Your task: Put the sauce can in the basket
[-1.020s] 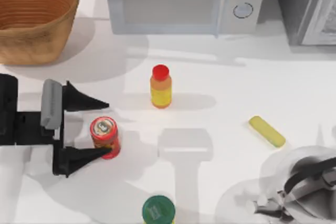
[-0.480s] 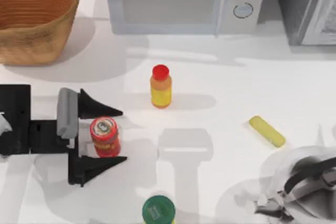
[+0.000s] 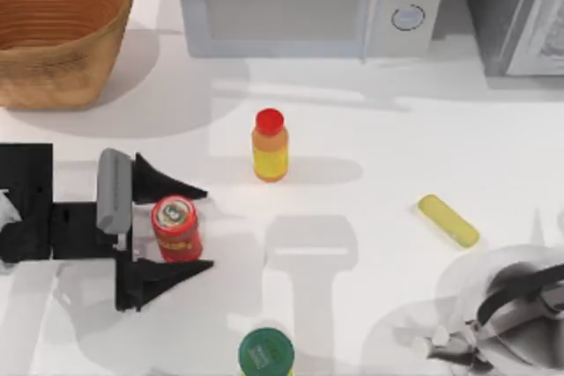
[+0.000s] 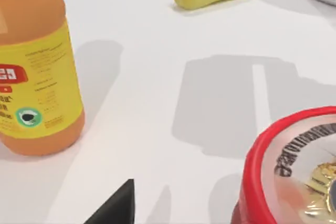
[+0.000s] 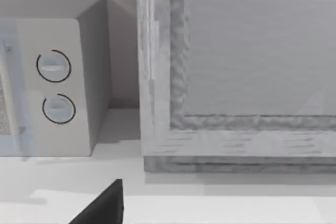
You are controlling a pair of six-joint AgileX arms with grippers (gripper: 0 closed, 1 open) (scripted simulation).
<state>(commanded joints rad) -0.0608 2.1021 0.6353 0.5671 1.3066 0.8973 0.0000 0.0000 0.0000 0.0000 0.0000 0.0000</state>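
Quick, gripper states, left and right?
Left gripper: open, fingers either side of the sauce can, not clamped.
Right gripper: parked at the table's lower right; cannot be told.

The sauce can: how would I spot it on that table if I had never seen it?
Start at the big wicker basket in the table's far left corner, then come toward the near edge to the black left gripper. The sauce can stands upright between its open fingers. It is short and red with a silvery round top, unlike the taller orange bottle or the green-lidded container.
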